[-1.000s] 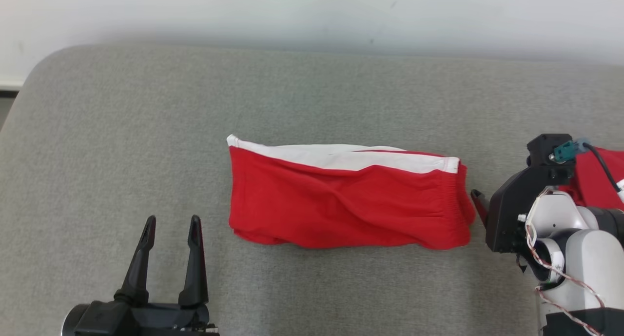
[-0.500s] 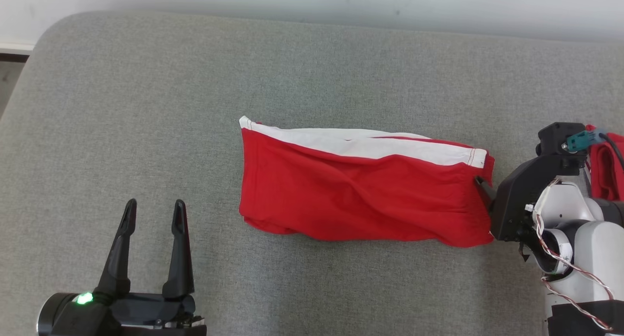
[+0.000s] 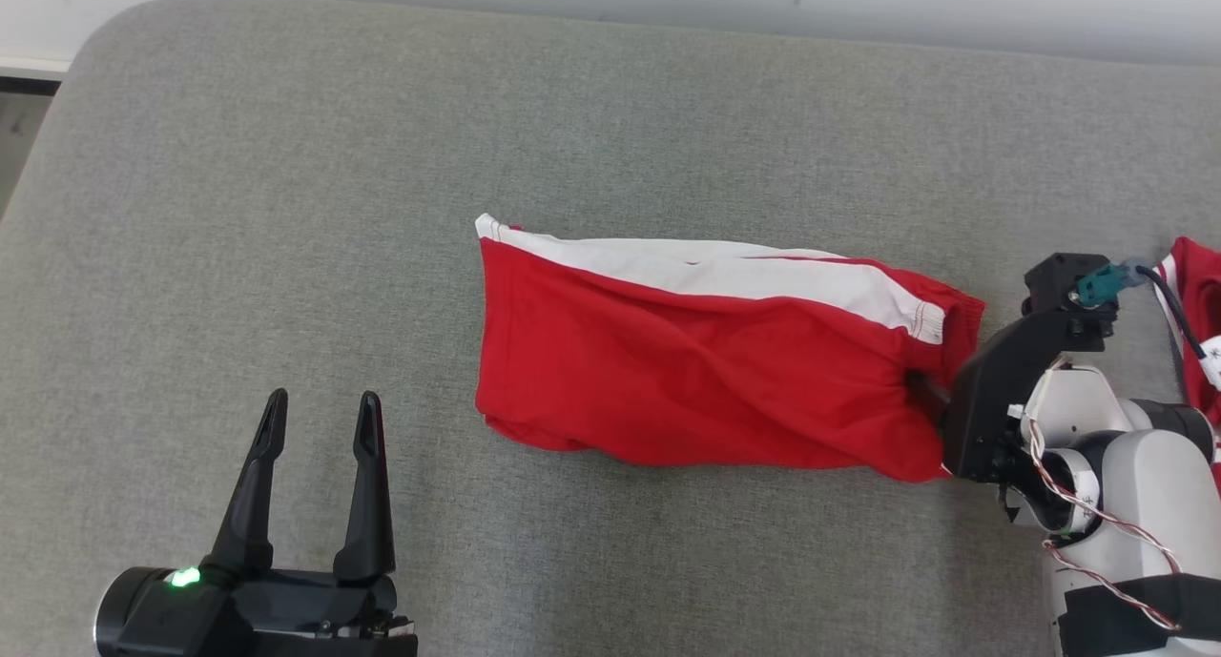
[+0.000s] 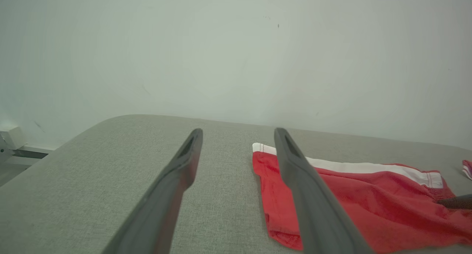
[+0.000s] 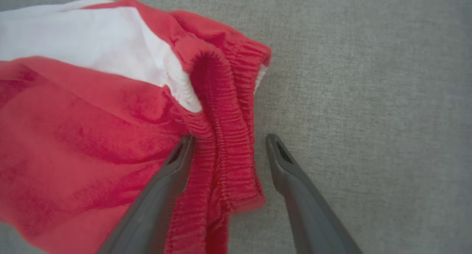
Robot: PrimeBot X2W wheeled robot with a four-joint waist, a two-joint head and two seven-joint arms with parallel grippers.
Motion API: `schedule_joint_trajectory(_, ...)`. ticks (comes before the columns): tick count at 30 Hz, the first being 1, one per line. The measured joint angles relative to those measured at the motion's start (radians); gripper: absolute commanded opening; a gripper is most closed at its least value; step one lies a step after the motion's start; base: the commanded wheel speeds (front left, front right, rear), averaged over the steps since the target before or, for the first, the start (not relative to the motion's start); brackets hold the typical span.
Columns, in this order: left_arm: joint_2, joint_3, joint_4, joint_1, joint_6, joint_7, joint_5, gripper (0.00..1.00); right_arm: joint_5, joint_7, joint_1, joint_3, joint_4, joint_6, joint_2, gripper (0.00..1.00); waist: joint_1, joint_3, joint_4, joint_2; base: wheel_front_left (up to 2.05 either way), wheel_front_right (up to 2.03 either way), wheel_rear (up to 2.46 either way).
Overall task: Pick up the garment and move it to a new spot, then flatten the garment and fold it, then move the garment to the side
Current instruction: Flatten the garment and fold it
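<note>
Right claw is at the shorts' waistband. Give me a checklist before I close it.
1. Right claw open: ok.
2. Waistband between its fingers: ok.
3. All folded layers in the gap: cannot tell.
4. Left claw open, apart from shorts: ok.
5. Other red garment out of the way: cannot tell; it lies behind the wrist.
</note>
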Motion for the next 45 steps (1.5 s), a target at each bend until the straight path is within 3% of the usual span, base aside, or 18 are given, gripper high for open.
schedule_joint_trajectory(9, -0.007, -0.008, 0.018, 0.001, -0.007, 0.0, 0.0, 1.0, 0.04, 0.014, -0.047, 0.024, 0.098, -0.003, -0.007, 1.0, -0.0001, -0.002, 0.027, -0.0002, 0.0, 0.0, 0.0)
schedule_joint_trajectory(10, -0.007, -0.01, 0.02, 0.001, -0.008, 0.0, -0.001, 1.0, 0.04, 0.013, -0.05, 0.022, 0.107, -0.003, -0.008, 0.96, -0.0001, -0.003, 0.03, -0.0002, 0.0, 0.0, 0.0)
schedule_joint_trajectory(11, -0.008, -0.011, 0.021, 0.001, -0.008, 0.0, -0.001, 1.0, 0.04, 0.012, -0.055, 0.02, 0.116, -0.003, -0.008, 0.45, -0.0001, -0.004, 0.032, -0.0002, 0.0, 0.0, 0.0)
schedule_joint_trajectory(12, -0.009, -0.012, 0.022, 0.001, -0.008, 0.0, -0.002, 1.0, 0.04, 0.011, -0.062, 0.018, 0.127, -0.003, -0.008, 0.31, -0.0001, -0.004, 0.033, -0.0002, 0.0, 0.0, 0.0)
schedule_joint_trajectory(14, -0.01, -0.011, 0.023, 0.001, -0.009, 0.0, -0.003, 1.0, 0.039, 0.006, -0.073, 0.015, 0.145, -0.003, -0.007, 0.13, -0.0001, -0.004, 0.036, -0.0002, 0.0, 0.0, 0.0)
schedule_joint_trajectory(17, -0.01, -0.009, 0.027, 0.001, -0.01, 0.0, -0.003, 1.0, 0.039, -0.002, -0.09, 0.006, 0.173, -0.002, -0.003, 0.0, -0.0001, -0.004, 0.036, -0.0002, 0.0, 0.0, 0.0)
schedule_joint_trajectory(27, -0.012, -0.003, 0.029, 0.001, -0.01, 0.0, -0.002, 1.0, -0.03, -0.032, -0.129, -0.036, 0.199, 0.001, 0.008, 0.0, 0.0, -0.005, 0.02, -0.0001, 0.0, 0.0, 0.0)
schedule_joint_trajectory(38, -0.013, 0.009, 0.029, 0.017, -0.01, 0.0, 0.0, 1.0, -0.177, 0.03, -0.099, -0.169, 0.005, 0.0, 0.003, 0.0, 0.0, -0.051, -0.024, 0.0001, 0.0, 0.0, 0.0)
schedule_joint_trajectory(42, -0.014, 0.011, 0.03, 0.02, -0.013, 0.0, 0.0, 1.0, -0.162, 0.061, -0.089, -0.165, -0.057, 0.0, 0.002, 0.0, -0.0001, -0.064, -0.031, 0.0, 0.0, 0.0, 0.0)
schedule_joint_trajectory(45, -0.014, 0.011, 0.03, 0.023, -0.016, 0.0, 0.0, 1.0, -0.081, 0.071, -0.095, -0.12, -0.073, 0.0, 0.002, 0.0, 0.0, -0.069, -0.032, 0.0, 0.0, 0.0, 0.0)
